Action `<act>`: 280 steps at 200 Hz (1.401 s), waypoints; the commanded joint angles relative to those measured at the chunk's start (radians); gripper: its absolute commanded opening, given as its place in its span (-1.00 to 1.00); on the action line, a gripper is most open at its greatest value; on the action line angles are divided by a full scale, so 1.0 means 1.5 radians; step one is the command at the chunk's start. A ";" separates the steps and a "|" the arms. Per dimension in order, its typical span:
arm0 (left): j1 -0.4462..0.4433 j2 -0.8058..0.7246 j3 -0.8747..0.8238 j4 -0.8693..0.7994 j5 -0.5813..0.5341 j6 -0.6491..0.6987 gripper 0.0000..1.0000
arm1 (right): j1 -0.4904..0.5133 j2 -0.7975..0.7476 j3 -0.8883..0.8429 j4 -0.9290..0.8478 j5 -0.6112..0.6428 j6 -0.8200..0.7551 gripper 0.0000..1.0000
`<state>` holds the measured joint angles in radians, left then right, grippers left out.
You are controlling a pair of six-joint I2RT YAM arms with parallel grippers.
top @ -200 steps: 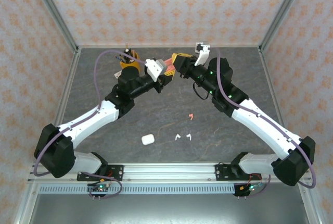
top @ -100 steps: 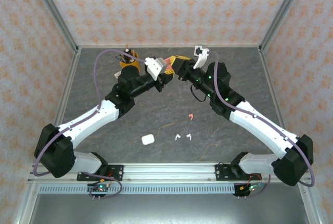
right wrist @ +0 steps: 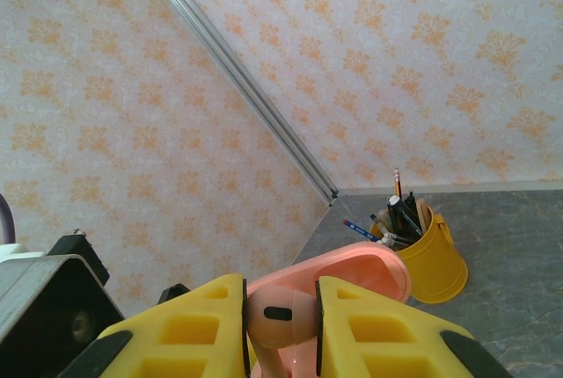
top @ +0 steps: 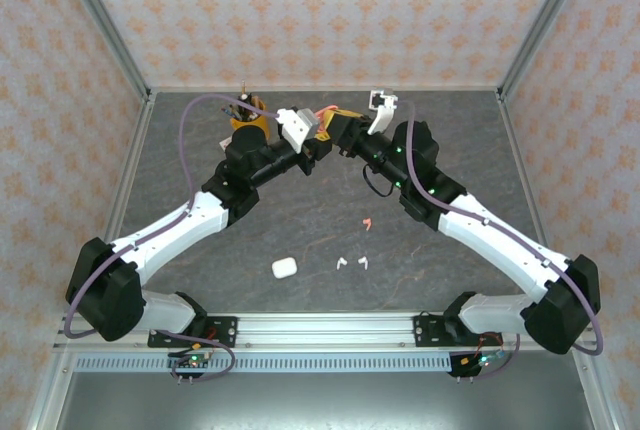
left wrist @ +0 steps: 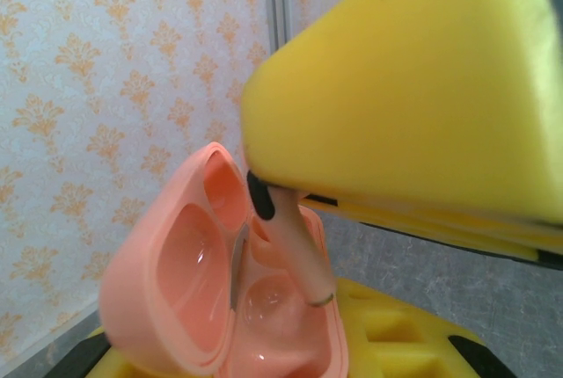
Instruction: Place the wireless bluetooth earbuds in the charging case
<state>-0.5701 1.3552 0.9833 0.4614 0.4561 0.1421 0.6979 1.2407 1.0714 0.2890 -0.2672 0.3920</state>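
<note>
Mid-insertion: right gripper (right wrist: 280, 306) pinches 1 pink earbud (left wrist: 288, 242), left gripper (top: 322, 137) clamps the open pink case (left wrist: 176, 281); next, shift stem (left wrist: 310, 279) toward socket (left wrist: 264, 312) at 8 o'clock, then seat it.

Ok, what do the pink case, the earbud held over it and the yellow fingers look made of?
Pink case: hard glossy plastic, by the sheen in its lid wells. Earbud: smooth moulded plastic, satin pink, dark vent; metallic-looking ring at the stem tip. Yellow fingers: matte, probably printed or moulded plastic, pocketed.
</note>
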 commanded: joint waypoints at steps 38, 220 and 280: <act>-0.007 -0.003 0.029 0.038 0.012 -0.014 -1.00 | 0.005 0.020 -0.009 0.041 -0.011 0.007 -0.55; -0.012 0.005 0.042 0.059 -0.011 -0.043 -1.00 | 0.018 0.028 -0.079 0.082 -0.016 0.026 -0.56; -0.013 0.008 0.044 0.063 -0.008 -0.046 -1.00 | 0.019 0.016 -0.084 0.070 -0.022 0.015 -0.56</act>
<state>-0.5728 1.3796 0.9863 0.4492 0.4297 0.0937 0.7082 1.2716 0.9756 0.4545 -0.2562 0.4114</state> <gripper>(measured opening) 0.238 0.225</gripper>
